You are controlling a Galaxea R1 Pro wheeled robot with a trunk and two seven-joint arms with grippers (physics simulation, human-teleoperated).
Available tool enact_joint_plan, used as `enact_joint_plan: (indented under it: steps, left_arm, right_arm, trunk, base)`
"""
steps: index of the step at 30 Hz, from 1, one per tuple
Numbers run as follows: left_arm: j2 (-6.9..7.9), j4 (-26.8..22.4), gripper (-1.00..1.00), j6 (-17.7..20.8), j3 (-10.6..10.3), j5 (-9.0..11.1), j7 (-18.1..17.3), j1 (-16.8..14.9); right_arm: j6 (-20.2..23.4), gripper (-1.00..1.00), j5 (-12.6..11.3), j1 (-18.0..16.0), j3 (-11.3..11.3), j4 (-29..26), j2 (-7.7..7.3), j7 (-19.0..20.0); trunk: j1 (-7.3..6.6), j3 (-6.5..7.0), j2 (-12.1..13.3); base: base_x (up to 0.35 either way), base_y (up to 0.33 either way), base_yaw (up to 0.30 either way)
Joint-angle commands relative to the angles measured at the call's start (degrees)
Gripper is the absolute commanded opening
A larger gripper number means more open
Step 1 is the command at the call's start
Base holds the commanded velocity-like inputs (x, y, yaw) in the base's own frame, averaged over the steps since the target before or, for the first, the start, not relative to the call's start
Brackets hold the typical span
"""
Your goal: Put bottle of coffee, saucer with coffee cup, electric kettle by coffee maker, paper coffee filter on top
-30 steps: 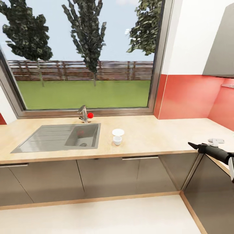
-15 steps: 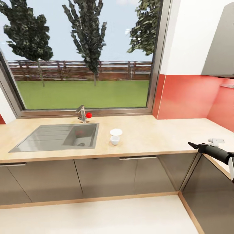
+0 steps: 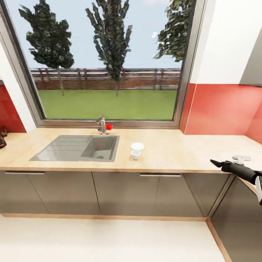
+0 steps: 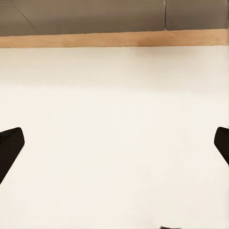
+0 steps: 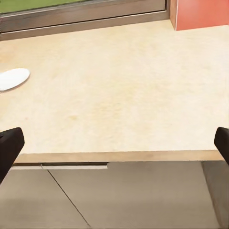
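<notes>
A wooden countertop runs under the window, with the sink left of the saucer and coffee cup, the cup just before it. The left gripper gapes over pale floor, empty. The right gripper, spread wide and empty, faces the counter edge, the saucer well off.

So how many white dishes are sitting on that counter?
2: a saucer just right of the sink, and a small coffee cup directly in front of it, on the countertop. More may sit outside the picture.
</notes>
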Motion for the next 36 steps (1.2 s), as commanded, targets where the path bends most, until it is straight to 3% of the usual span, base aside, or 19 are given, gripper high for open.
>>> enact_joint_plan:
  steps: [1, 5, 9, 13, 15, 17, 21, 23, 27, 32, 36]
  left_arm:
    - [0.07, -1.3, 1.0, -0.2, -0.5, 0.6, 0.1, -0.1]
    - [0.34, -7.7, 1.0, 0.1, -0.4, 0.8, -2.7, -0.2]
    - [1.23, -18.6, 1.0, 1.9, 0.9, 1.9, -9.6, -0.2]
    - [1.91, -29.9, 1.0, 11.2, 6.0, 6.1, -18.5, -1.8]
    - [2.03, -34.7, 1.0, 19.0, 8.6, 7.8, -23.3, -4.5]
    - [2.13, -36.9, 1.0, 24.4, 9.9, 8.5, -26.8, -7.2]
    - [2.7, -38.5, 1.0, 34.2, 12.1, 8.9, -33.5, -14.9]
    - [3.6, -38.5, 1.0, 40.8, 12.8, 8.9, -37.3, -19.8]
    - [5.57, -38.4, 1.0, 49.5, 13.3, 9.1, -41.7, -25.3]
    - [8.69, -38.3, 1.0, 58.4, 15.9, 10.8, -48.4, -33.0]
    - [9.39, -37.3, 1.0, 66.2, 18.2, 11.0, -49.4, -38.9]
  right_arm:
    - [0.3, 1.0, 0.4, -0.1, -0.2, 0.1, 0.09, 0.4]
    - [0.3, 1.0, 0.4, -0.1, -0.1, 0.9, 0.98, 0.4]
    - [0.3, 1.0, 0.3, -0.1, -0.1, 1.2, 1.49, 0.4]
    - [0.3, 1.0, 0.3, -0.1, 0.5, 1.2, 1.6, 0.4]
    - [0.4, 1.0, 0.3, -0.1, 1.9, 1.3, 1.67, 0.2]
    - [0.4, 1.0, 0.3, -0.1, 3.7, 1.2, 1.73, 0.1]
    - [0.5, 1.0, 0.2, -0.1, 7.7, 0.9, 1.81, 0.0]
    - [0.8, 1.0, 0.2, -0.1, 9.4, -0.3, 1.88, -0.1]
    - [3.2, 1.0, 0.1, -0.1, 11.4, -3.2, 2.96, -1.2]
    - [12.3, 1.0, 0.1, -0.2, 14.7, -9.1, 5.22, -7.7]
    - [19.9, 1.0, 0.0, -0.2, 18.0, -14.3, 5.92, -9.7]
  trunk:
    - [0.04, -0.14, -0.1]
    - [0.04, -0.14, -0.1]
    - [0.04, -0.14, -0.1]
    - [0.04, -0.14, -0.1]
    - [0.04, -0.14, -0.1]
    - [0.04, -0.14, -0.1]
    - [0.04, -0.14, -0.1]
    - [0.04, -0.14, -0.1]
    - [0.04, -0.14, -0.1]
    - [0.04, -0.14, -0.1]
    - [0.04, -0.14, -0.1]
  base:
    - [-0.006, -0.002, 0.031]
    - [-0.003, -0.001, 0.015]
    - [-0.001, 0.0, 0.004]
    - [0.0, 0.0, 0.0]
    - [0.0, 0.0, 0.0]
    - [0.0, 0.0, 0.0]
    - [0.0, 0.0, 0.0]
    - [0.0, 0.0, 0.0]
    - [0.0, 0.0, 0.0]
    - [0.0, 0.0, 0.0]
    - [0.0, 0.0, 0.0]
